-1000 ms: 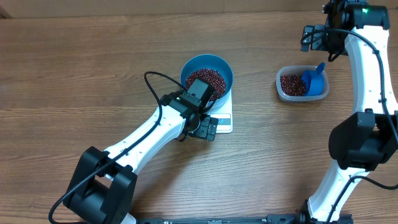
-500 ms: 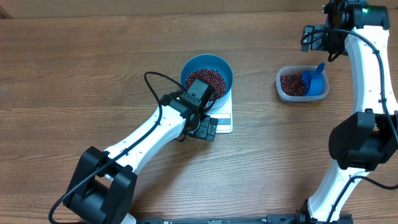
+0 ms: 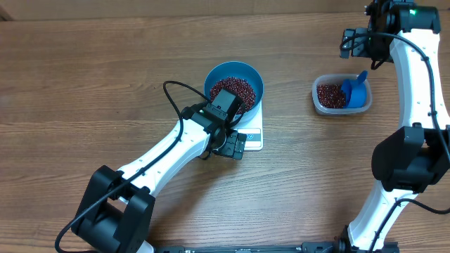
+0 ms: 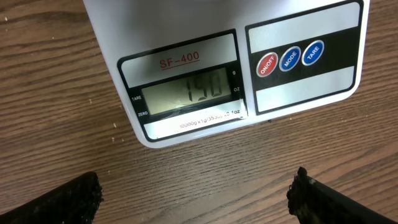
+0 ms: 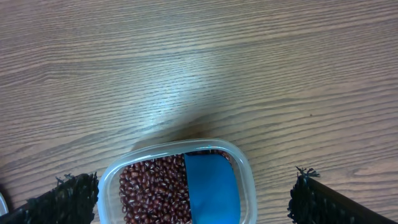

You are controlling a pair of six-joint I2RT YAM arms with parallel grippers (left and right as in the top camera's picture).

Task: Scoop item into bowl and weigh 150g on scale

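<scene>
Overhead: bowl [image 3: 256, 79] of beans [image 3: 232, 89] sits on the scale [image 3: 254, 133], toward its far side. Left gripper [image 3: 230, 144] hovers at the scale's front edge. Right gripper [image 3: 355, 42] is well right of the scale, just past a tub [image 3: 322, 105] with scoop [image 3: 356, 90] and more beans.
Left wrist: display [image 4: 193, 90] reads 150; fingers spread wide, empty.
Right wrist: fingers spread wide, empty, above the tub.

a brown wood-grain tabletop [image 3: 84, 84] spans the whole scene, its grain running left to right from overhead. light is soft and even, with a pale sheen in the right wrist view.
</scene>
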